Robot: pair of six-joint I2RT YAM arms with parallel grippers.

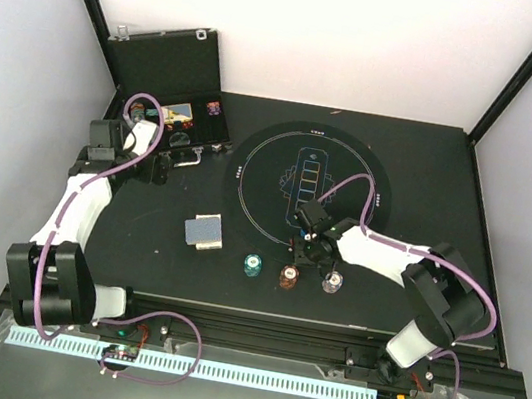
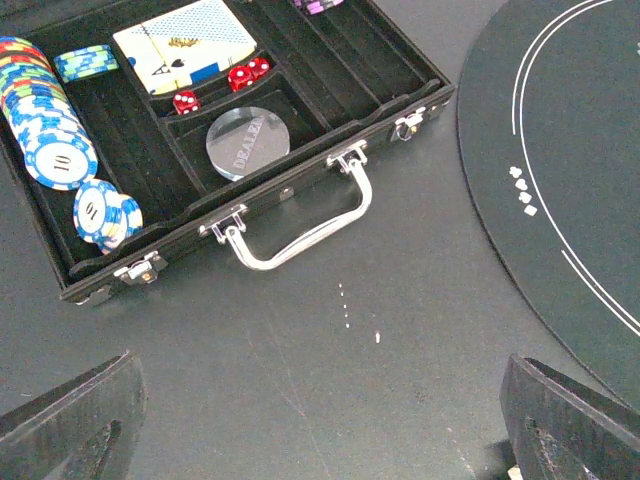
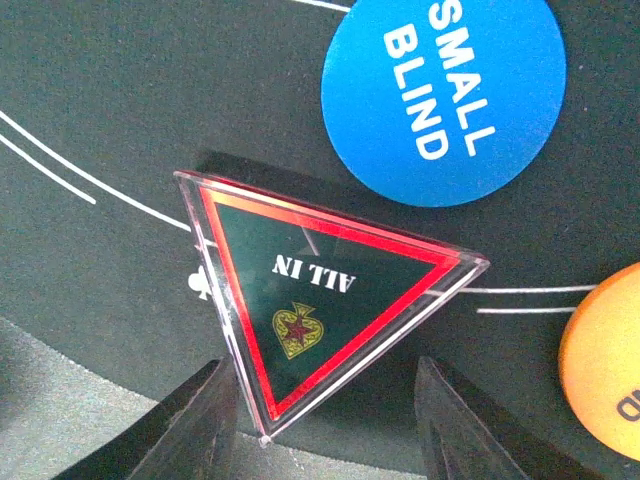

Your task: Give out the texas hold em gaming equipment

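Right gripper [image 3: 325, 430] fingers, apart, straddled the red triangle marker's [image 3: 320, 300] nearest corner. It lay flat at the mat's [image 3: 100, 80] near edge beside the blue disc [image 3: 445, 90]. Left gripper [image 2: 320, 430], spread wide, stood well away.

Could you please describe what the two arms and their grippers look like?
Both arms pair white shells with black joints: left arm, right arm. A purple cable loops along each. The fingers are black and blocky.
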